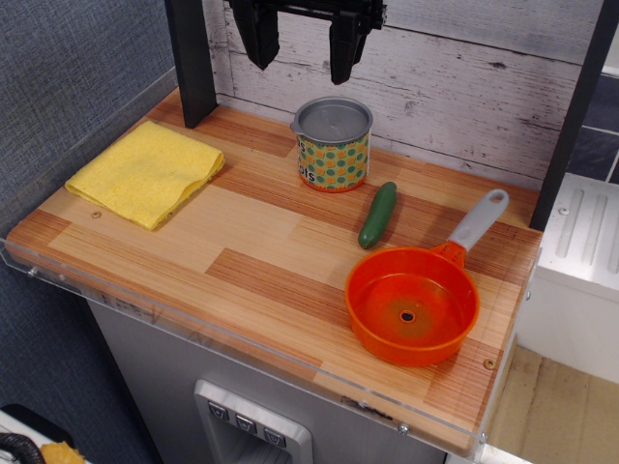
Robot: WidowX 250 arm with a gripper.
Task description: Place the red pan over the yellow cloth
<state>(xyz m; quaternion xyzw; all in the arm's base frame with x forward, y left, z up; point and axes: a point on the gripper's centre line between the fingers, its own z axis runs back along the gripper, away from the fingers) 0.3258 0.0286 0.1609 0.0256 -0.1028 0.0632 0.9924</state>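
The red pan (412,305) sits upright at the front right of the wooden tabletop, its light grey handle (478,220) pointing back and right. The yellow cloth (147,171) lies folded at the back left of the table. My gripper (302,50) hangs at the top of the view, above the back of the table and above the tin can, with its two black fingers apart and nothing between them. It is far from both the pan and the cloth.
A polka-dot tin can (333,144) stands at the back middle. A green cucumber-like toy (378,215) lies between the can and the pan. A black post (191,60) stands behind the cloth. A whitewashed plank wall (464,87) backs the table.
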